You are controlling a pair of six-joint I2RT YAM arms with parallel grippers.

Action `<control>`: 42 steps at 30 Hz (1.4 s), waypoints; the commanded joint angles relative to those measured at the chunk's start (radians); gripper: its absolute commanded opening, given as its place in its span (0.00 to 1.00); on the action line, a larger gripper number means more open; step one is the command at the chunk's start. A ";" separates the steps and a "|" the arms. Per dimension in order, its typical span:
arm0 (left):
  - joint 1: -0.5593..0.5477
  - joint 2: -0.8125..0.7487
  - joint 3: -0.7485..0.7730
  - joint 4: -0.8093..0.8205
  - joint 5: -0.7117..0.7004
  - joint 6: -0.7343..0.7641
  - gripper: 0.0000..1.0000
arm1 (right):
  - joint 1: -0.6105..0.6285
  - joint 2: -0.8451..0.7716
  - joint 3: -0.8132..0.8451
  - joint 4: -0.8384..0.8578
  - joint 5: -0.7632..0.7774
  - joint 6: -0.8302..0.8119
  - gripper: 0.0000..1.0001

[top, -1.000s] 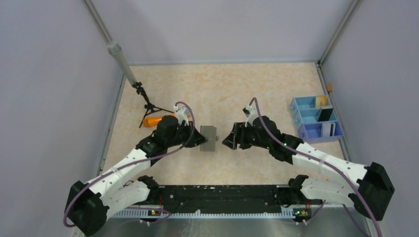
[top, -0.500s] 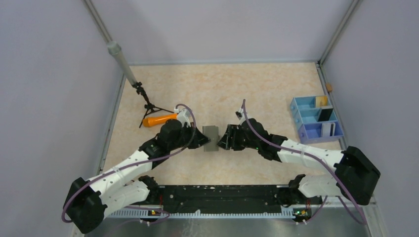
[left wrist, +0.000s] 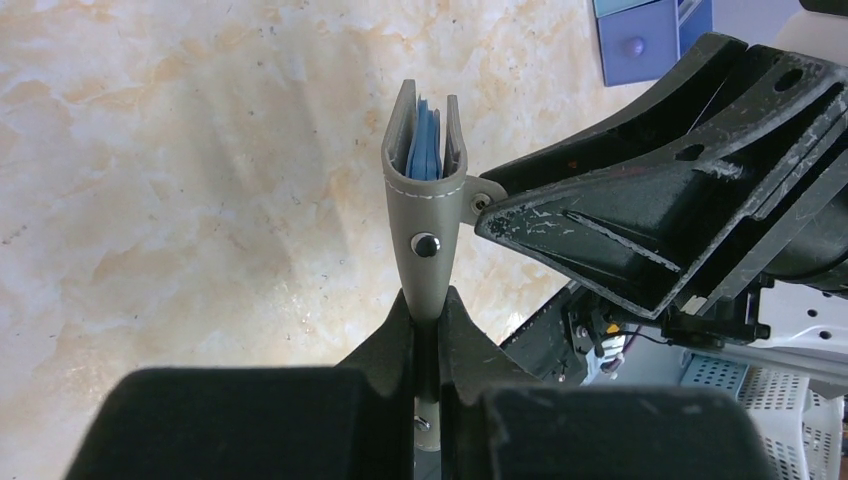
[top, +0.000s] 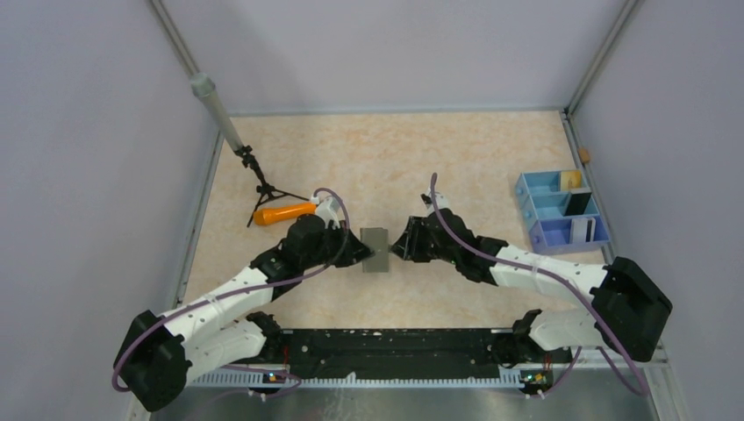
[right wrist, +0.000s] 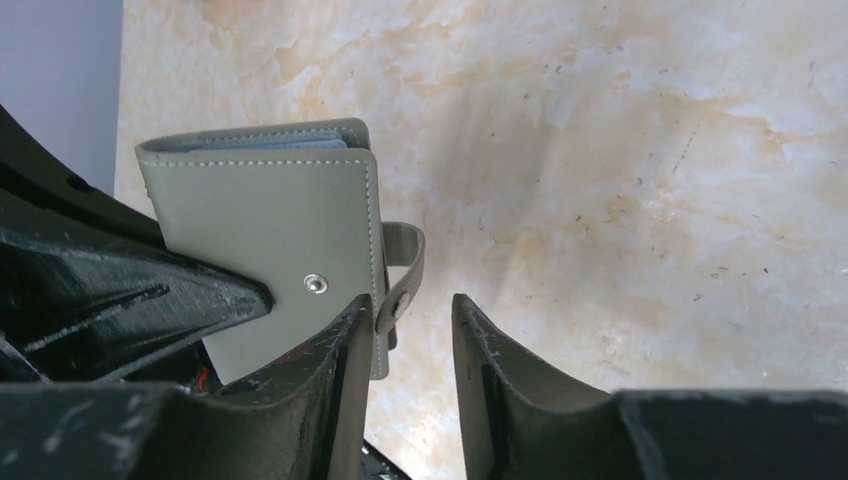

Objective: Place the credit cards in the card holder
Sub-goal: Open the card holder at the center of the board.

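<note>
Left wrist view: my left claw [left wrist: 428, 312] clamps one edge of the card holder [left wrist: 424, 200], held over the bench [left wrist: 180, 180] between both arms. Beyond, my right claw [right wrist: 410, 325] gapes around its snap strap [right wrist: 408, 250]. It looks light and floppy; I'd pinch the strap.

Light even and diffuse from above; table [top: 395, 158] bright, shadows on it soft and faint. Wrist views: card holder [left wrist: 425, 215] sharp, a soft shadow beside it. Dark foreground at bottom edge slightly blurred.

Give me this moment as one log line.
left gripper: shut on wallet | right gripper: open, straddling loose strap | cards: in wallet
</note>
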 commanded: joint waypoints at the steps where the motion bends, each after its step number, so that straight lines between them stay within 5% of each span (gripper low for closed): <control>1: -0.004 0.002 -0.003 0.081 0.013 -0.015 0.00 | 0.013 0.026 0.066 -0.005 0.036 -0.020 0.29; 7: -0.004 0.039 -0.018 0.111 0.035 -0.008 0.00 | 0.013 0.027 0.053 -0.019 0.036 -0.019 0.03; 8: -0.004 0.054 -0.014 0.099 0.025 0.008 0.06 | 0.012 0.025 0.053 -0.025 0.040 -0.016 0.00; 12: -0.005 0.109 -0.001 0.021 -0.075 0.073 0.70 | 0.013 -0.010 0.023 -0.070 0.039 -0.007 0.00; 17: -0.004 0.167 -0.009 0.068 -0.031 0.105 0.98 | 0.013 -0.070 -0.018 -0.059 -0.023 0.009 0.00; 29: -0.005 0.225 -0.049 0.266 0.096 0.066 0.97 | 0.014 -0.150 -0.039 -0.066 -0.083 0.015 0.00; 42: -0.006 0.231 -0.036 0.221 0.062 0.105 0.62 | 0.013 -0.141 -0.047 -0.088 -0.059 0.022 0.00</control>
